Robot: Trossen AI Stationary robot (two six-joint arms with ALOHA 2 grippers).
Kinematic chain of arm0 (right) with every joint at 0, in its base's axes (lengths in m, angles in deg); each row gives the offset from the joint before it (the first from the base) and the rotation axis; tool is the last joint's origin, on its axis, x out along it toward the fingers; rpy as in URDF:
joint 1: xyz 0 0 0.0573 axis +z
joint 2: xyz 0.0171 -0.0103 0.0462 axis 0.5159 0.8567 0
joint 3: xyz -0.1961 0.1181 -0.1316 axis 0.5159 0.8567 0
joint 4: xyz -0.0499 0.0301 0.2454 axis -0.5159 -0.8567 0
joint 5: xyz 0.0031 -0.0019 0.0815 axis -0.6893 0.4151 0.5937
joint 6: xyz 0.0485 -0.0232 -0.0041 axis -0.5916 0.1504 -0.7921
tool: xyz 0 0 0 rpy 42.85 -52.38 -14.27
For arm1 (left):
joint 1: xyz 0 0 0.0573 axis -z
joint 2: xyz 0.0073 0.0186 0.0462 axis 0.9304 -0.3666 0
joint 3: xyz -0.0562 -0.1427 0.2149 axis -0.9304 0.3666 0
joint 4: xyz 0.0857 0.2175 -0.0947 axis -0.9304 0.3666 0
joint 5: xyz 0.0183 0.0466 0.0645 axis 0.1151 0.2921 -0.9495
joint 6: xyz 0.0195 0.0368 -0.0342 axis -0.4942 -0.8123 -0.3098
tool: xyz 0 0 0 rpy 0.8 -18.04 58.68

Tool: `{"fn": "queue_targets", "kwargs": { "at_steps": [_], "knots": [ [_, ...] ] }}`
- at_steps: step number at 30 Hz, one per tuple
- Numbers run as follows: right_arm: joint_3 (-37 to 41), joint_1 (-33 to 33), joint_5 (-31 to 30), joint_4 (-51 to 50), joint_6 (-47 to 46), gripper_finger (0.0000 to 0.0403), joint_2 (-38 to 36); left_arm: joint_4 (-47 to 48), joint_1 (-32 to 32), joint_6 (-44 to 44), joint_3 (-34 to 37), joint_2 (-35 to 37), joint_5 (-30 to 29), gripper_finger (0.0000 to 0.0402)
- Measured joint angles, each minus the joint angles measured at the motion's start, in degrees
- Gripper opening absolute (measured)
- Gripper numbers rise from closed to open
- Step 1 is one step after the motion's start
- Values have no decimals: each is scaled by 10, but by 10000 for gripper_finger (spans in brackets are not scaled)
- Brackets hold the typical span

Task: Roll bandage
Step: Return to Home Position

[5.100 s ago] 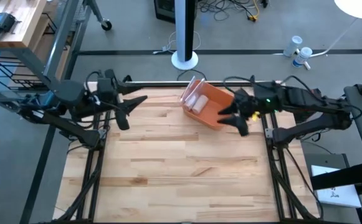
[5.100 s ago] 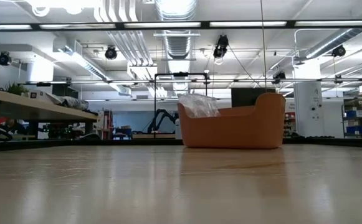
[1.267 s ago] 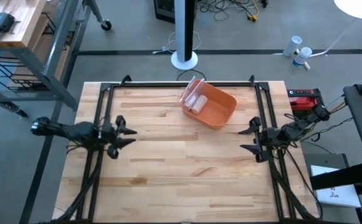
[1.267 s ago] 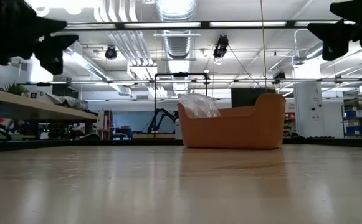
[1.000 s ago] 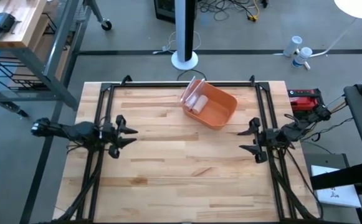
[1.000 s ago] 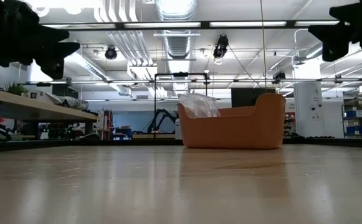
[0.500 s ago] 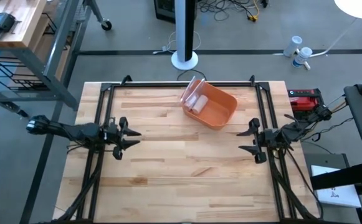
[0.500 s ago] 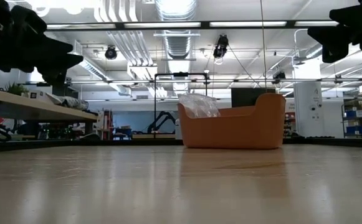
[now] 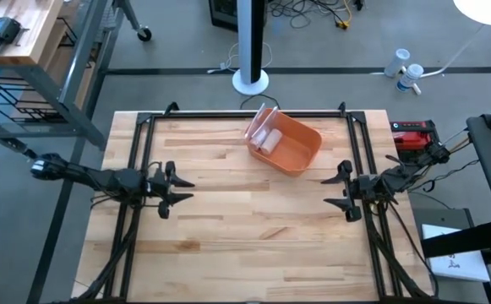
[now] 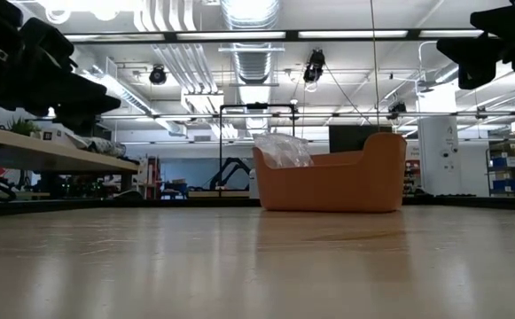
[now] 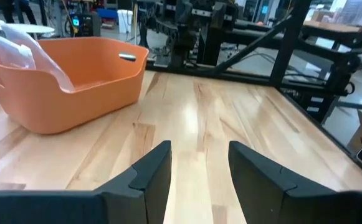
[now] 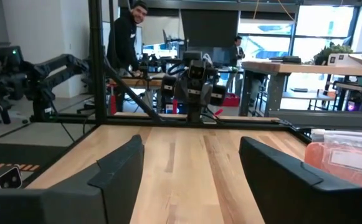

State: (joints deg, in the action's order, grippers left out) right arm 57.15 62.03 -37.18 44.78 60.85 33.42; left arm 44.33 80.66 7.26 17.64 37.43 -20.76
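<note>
An orange bin (image 9: 286,143) stands on its base at the table's far middle. It holds clear plastic packets with pale rolls (image 9: 267,138). The bin also shows in the low view (image 10: 332,173), in the left wrist view (image 11: 62,81) and at the edge of the right wrist view (image 12: 346,162). My left gripper (image 9: 180,189) is open and empty, over the table's left side. My right gripper (image 9: 334,190) is open and empty, over the table's right side. Both are well above the table top. No loose bandage shows on the table.
Black frame rails (image 9: 144,160) run along the table's left, right and far edges. The wooden table top (image 9: 245,228) is bare between the two grippers and toward the near edge. People stand in the room beyond the table (image 12: 126,31).
My left gripper has gone down and a little toward the table's near edge, staying open. The right gripper has gone down and sideways, opening wider, and the bin has kept still.
</note>
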Motion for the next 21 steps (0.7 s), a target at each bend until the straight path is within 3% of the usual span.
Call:
{"fn": "queue_targets", "kwargs": {
  "at_steps": [21],
  "knots": [
    [0, 0, 0, 0, 0, 228, 0, 0, 0, 0, 0, -57, 0, 151]
  ]
}}
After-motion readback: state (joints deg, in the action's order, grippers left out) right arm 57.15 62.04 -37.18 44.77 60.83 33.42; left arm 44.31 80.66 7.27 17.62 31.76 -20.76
